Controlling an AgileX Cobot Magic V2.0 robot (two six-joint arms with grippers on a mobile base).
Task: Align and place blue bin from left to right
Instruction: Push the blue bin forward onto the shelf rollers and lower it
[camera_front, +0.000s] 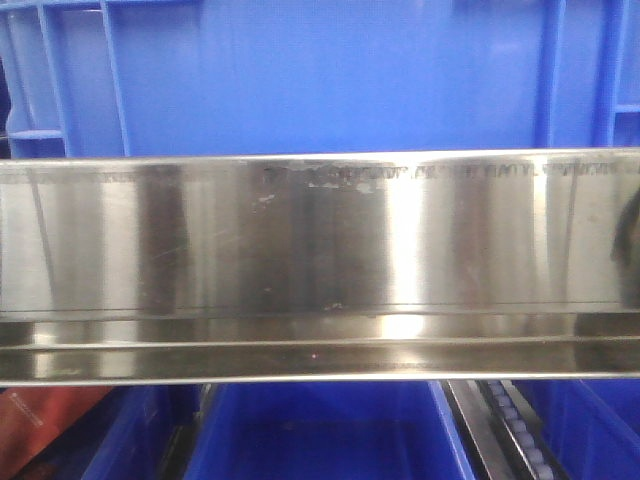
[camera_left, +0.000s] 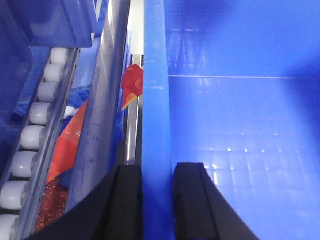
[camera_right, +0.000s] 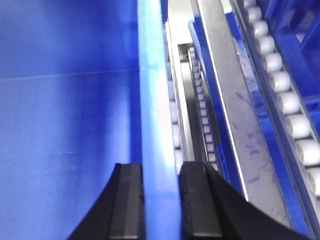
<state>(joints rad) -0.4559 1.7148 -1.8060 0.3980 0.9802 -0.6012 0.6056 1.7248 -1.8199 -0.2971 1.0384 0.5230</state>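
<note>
The blue bin (camera_front: 320, 80) fills the top of the front view as a bright-blue ribbed wall behind a steel rail. In the left wrist view its smooth floor (camera_left: 240, 125) spreads to the right, and its left rim runs up the middle. My left gripper (camera_left: 158, 200) straddles that rim, one black finger outside and one inside, pressed against it. In the right wrist view the bin's inside (camera_right: 70, 125) lies to the left. My right gripper (camera_right: 162, 200) is shut on the right rim in the same way.
A polished steel rail (camera_front: 320, 260) crosses the front view, with darker blue bins (camera_front: 320, 440) and a roller track (camera_front: 515, 430) beneath. White rollers (camera_left: 37, 135) and a red-orange packet (camera_left: 132, 82) lie left of the bin. More rollers (camera_right: 285, 100) run along its right.
</note>
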